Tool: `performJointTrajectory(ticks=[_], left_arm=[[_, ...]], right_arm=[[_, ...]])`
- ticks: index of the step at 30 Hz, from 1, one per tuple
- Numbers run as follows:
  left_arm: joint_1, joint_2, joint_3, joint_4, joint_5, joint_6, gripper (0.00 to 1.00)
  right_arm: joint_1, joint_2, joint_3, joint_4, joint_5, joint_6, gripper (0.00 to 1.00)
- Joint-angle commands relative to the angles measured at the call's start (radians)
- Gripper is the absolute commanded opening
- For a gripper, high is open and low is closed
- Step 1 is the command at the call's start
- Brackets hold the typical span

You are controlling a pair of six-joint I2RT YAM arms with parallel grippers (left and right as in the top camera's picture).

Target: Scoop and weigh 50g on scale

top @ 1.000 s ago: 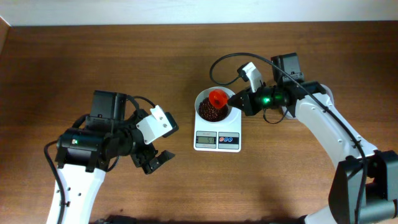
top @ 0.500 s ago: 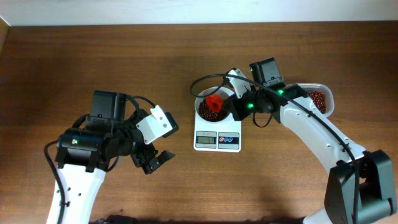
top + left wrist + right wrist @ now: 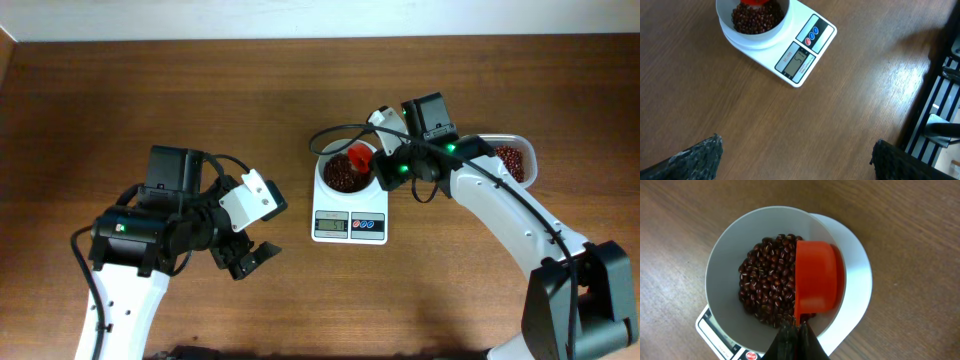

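- While the right pincer (image 3: 796, 332) is pressed fully closed, its two dark fingers pinch the handle end of a red scoop (image 3: 817, 282).
- That scoop is tipped onto its side, its cup inside the round white bowl (image 3: 725, 255), above the right-hand part of the bowl.
- Dark red beans (image 3: 765, 285) cover the bottom of the bowl, lying beside and under the scoop.
- This bowl sits on top of the scale (image 3: 349, 226), a small white one standing near the middle of the bench (image 3: 150, 90), between the two arms and closer to the right one.
- Its grey display and its blue and red buttons face the robot's side; the digits are too small to read.
- Just to the right of the scale, partly hidden by the right arm, stands a clear tub (image 3: 512, 160) with more beans in it.
- Well apart on the other side, the left pincer (image 3: 252, 260) hangs above bare wood with its fingers spread wide, gripping nothing.
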Motion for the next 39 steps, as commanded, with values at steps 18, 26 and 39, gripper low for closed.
performJointTrajectory(ticks=[18, 26, 39], left_arm=[[0.005, -0.008, 0.019, -0.002, 0.018, 0.017, 0.99], [0.005, -0.008, 0.019, -0.002, 0.018, 0.017, 0.99], [0.005, -0.008, 0.019, -0.002, 0.018, 0.017, 0.99]], right_arm=[[0.021, 0.011, 0.02, -0.002, 0.002, 0.012, 0.04], [0.053, 0.011, 0.02, -0.029, -0.046, 0.013, 0.04], [-0.076, 0.011, 0.024, -0.017, -0.244, 0.076, 0.04]])
